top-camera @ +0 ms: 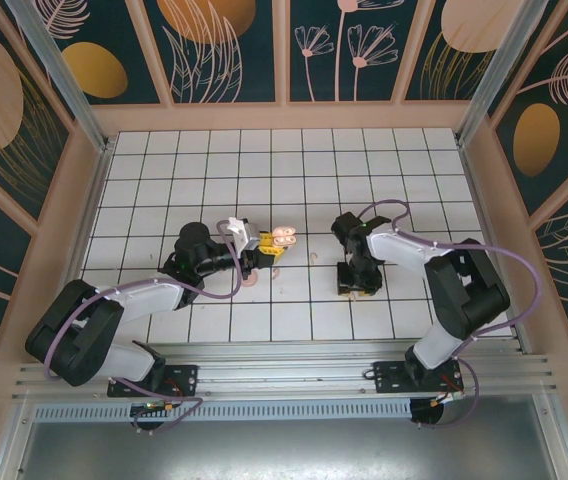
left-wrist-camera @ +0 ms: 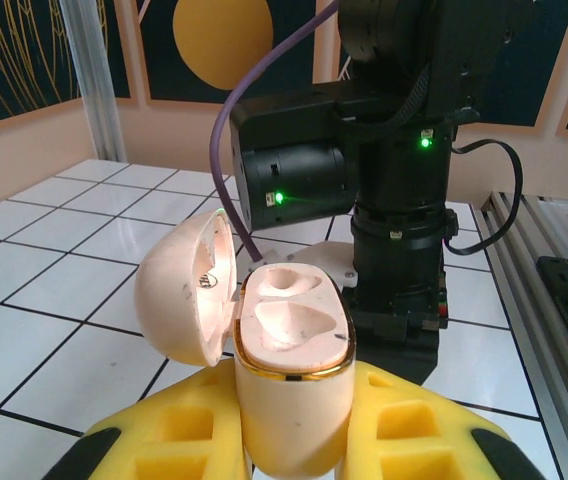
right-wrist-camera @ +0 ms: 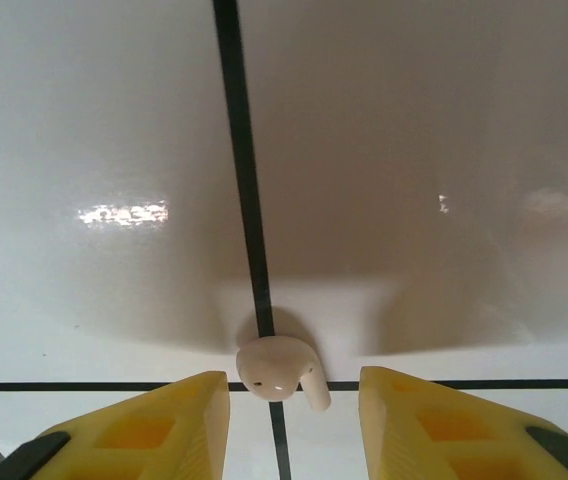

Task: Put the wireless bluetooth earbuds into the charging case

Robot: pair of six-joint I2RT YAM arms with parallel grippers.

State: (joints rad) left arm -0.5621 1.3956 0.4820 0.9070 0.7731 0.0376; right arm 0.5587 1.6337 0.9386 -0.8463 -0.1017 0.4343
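Item 1, charging case [left-wrist-camera: 294,400]: pale pink, lid [left-wrist-camera: 186,290] swung open to the left, both hollows exposed. I have it clamped upright between the left fingers [left-wrist-camera: 179,430], lower centre of the left wrist view.

Item 2, earbud [right-wrist-camera: 280,370]: pale pink, lying on the worktop [right-wrist-camera: 414,150] at a grid-line crossing, bottom centre of the right wrist view. I see the right fingers [right-wrist-camera: 154,430] parted, one on each side of it, not touching.

table [top-camera: 264,160]: white tiles, dark grid | walls [top-camera: 224,50]: teal floral panels | rail [top-camera: 284,365]: metal, near edge
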